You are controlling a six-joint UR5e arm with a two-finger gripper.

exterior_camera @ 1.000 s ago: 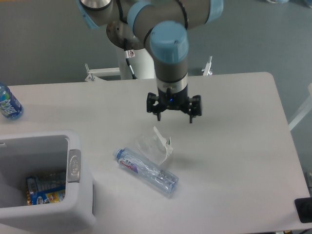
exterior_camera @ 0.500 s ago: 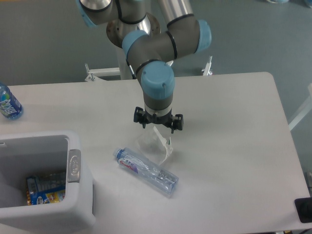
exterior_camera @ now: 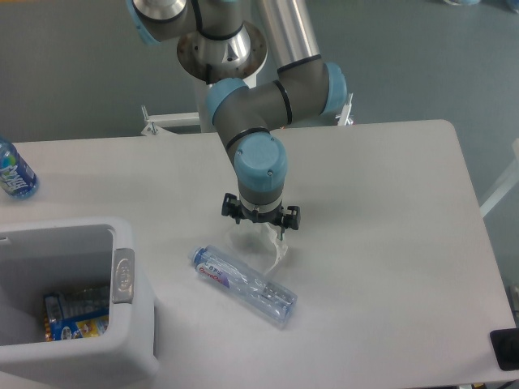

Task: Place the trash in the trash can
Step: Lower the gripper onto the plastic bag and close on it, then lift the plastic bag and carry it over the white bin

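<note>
Crumpled wrapper (exterior_camera: 261, 245), crushed bottle (exterior_camera: 243, 284) lying flat, white bin (exterior_camera: 122, 324)

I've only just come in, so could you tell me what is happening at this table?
The arm's gripper hangs open right over the crumpled plastic wrapper, apparently about to pick it up; nothing is gripped yet. The crushed clear bottle lies on the table just in front of the wrapper. The white trash can stands at the left with some packaging already inside, and a small blue-labelled bottle sits at the far left edge.
</note>
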